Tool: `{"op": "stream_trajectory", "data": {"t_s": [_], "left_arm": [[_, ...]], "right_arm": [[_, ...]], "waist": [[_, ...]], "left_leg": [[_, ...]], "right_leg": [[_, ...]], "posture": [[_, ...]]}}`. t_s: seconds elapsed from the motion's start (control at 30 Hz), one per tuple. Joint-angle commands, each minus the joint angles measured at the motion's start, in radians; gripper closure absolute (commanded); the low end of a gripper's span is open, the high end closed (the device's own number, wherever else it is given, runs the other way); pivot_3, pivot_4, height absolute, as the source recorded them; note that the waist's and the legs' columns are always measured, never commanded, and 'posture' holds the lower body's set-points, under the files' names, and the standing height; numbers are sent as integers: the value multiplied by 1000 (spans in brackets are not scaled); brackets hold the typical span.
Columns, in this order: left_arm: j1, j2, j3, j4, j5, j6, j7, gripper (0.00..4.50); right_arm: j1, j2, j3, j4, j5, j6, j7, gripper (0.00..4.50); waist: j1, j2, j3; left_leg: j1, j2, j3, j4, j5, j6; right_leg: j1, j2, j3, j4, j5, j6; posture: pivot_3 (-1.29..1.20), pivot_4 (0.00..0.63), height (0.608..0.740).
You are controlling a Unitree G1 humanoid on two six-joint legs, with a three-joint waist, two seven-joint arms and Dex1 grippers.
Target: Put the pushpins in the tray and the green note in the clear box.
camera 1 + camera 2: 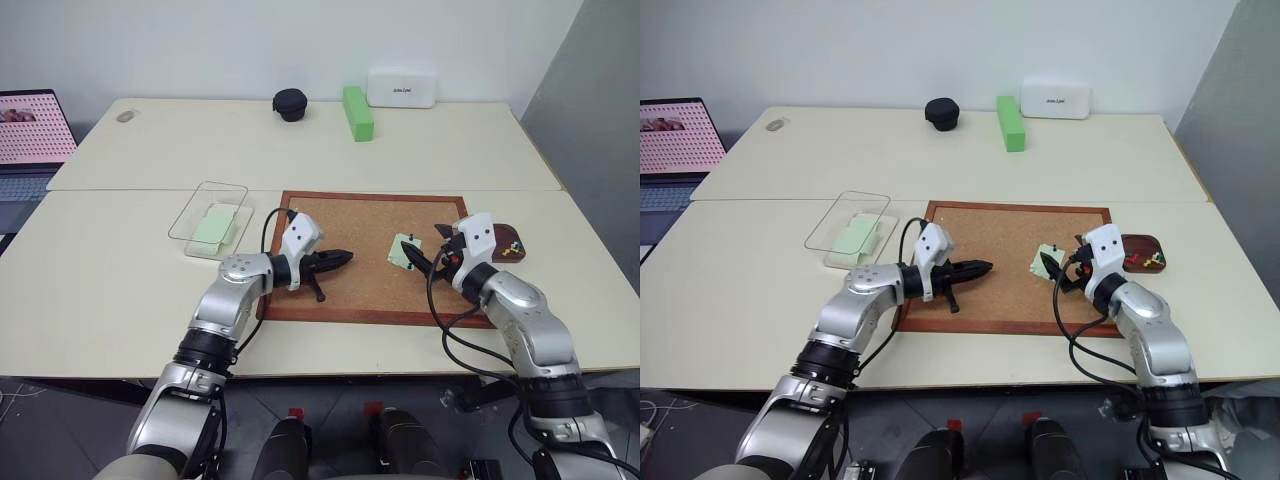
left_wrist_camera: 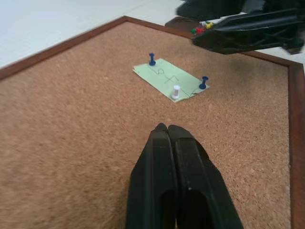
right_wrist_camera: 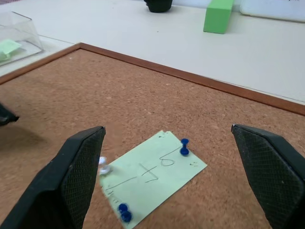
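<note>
Green note (image 3: 151,177) pinned to cork board (image 1: 350,215) by three pushpins (image 2: 176,92). Right pincer (image 3: 169,179) apart, straddling note to pull pin. Left pincer (image 2: 167,130) together, empty, nearby.

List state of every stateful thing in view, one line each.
left gripper: shut, empty, over the cork board.
right gripper: open, empty, fingers either side of the green note.
green note: flat on cork board, pinned by two blue pushpins and one white pushpin.
clear box: open, green paper already inside.
tray: holds several coloured pushpins.
laptop: open, screen on.
</note>
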Motion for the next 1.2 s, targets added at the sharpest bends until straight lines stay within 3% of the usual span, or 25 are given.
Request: {"op": "stream_trajectory", "data": {"t_s": [0.03, 0.47, 0.5, 0.83, 1.2], "left_arm": [[-32, -24, -32, 37, 37, -53, -5, 4481], [-15, -34, -78, 99, 116, -48, 10, 4481], [-16, -36, -74, 95, 115, -46, 13, 4500], [-21, -45, -59, 91, 113, -48, 36, 4500], [-15, -35, -61, 103, 121, -63, 32, 4500]], "right_arm": [[-80, 19, 4, 108, -23, -71, 16, 0], [-257, 68, 9, 451, -75, -167, 27, 0], [-262, 70, 10, 468, -77, -174, 30, 368], [-261, 75, 22, 508, -118, -214, 52, 2524], [-265, 70, 9, 521, -129, -244, 34, 4449]], "waist": [[-1, 0, 0], [-2, 0, 0], [-2, 0, 0], [-2, 0, 0], [-3, 0, 0]], "left_leg": [[0, 0, 0, 0, 0, 0], [2, 0, 0, 0, 0, 0], [2, 0, 0, 0, 0, 0], [3, 0, 0, 0, 0, 0], [3, 0, 0, 0, 0, 0]], "right_leg": [[0, 0, 0, 0, 0, 0], [1, 0, 1, 1, 0, 0], [1, 0, 1, 1, 0, 0], [1, 0, 1, 2, 1, -1], [2, 0, 1, 2, 1, -1]], "posture": [[0, 150, 740], [0, 150, 740], [0, 150, 740], [0, 150, 740], [0, 150, 740]]}}
